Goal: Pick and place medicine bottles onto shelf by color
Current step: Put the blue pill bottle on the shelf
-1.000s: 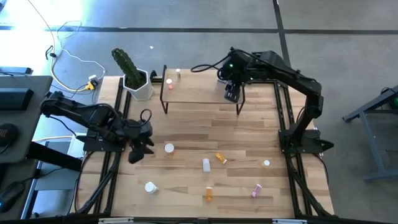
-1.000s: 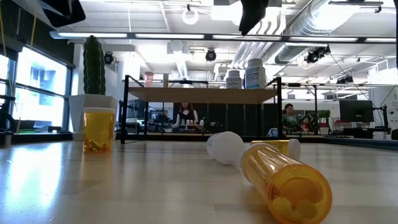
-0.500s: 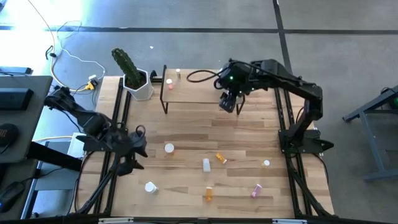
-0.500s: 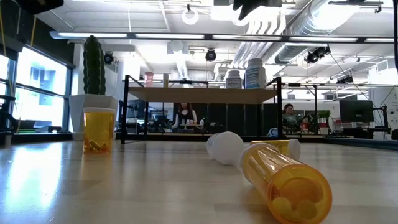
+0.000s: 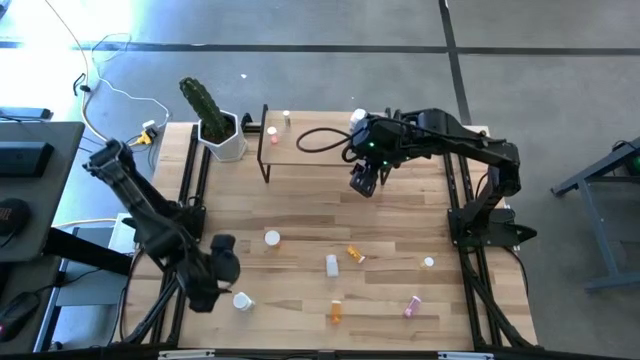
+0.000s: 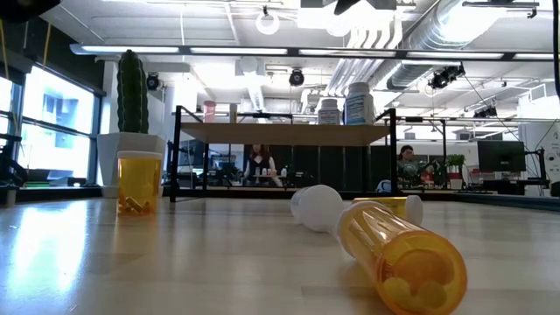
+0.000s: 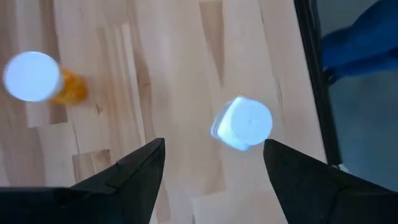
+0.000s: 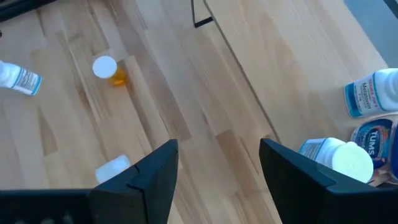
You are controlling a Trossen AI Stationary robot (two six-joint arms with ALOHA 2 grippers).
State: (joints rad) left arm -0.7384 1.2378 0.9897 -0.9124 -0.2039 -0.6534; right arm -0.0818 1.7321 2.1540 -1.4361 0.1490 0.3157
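Observation:
My left gripper [image 5: 215, 278] hangs open over the table's near left part. A white-capped medicine bottle [image 7: 244, 123] stands upright on the wood just ahead of its fingers, untouched; in the high view this white bottle [image 5: 241, 300] lies near the front edge. My right gripper [image 5: 362, 181] is open and empty, above the table just in front of the shelf [image 5: 320, 150]. On the shelf stand white bottles [image 8: 372, 93], a pink one [image 5: 272, 130] and a small one [image 5: 286, 118]. Several white, orange and pink bottles [image 5: 336, 312] lie scattered on the table.
A white pot with a green cactus [image 5: 222, 135] stands left of the shelf. Black frame rails [image 5: 190, 180] run along both table sides. In the low view one orange bottle [image 6: 140, 182] stands upright and another orange bottle [image 6: 402, 258] lies on its side. People sit in the room behind.
My left gripper has swung toward the table's near edge and come down, away from the white-capped bottle in the middle, and now hangs beside the white bottle at the front left. My right gripper has drawn back from over the shelf toward the near edge. No bottle has moved.

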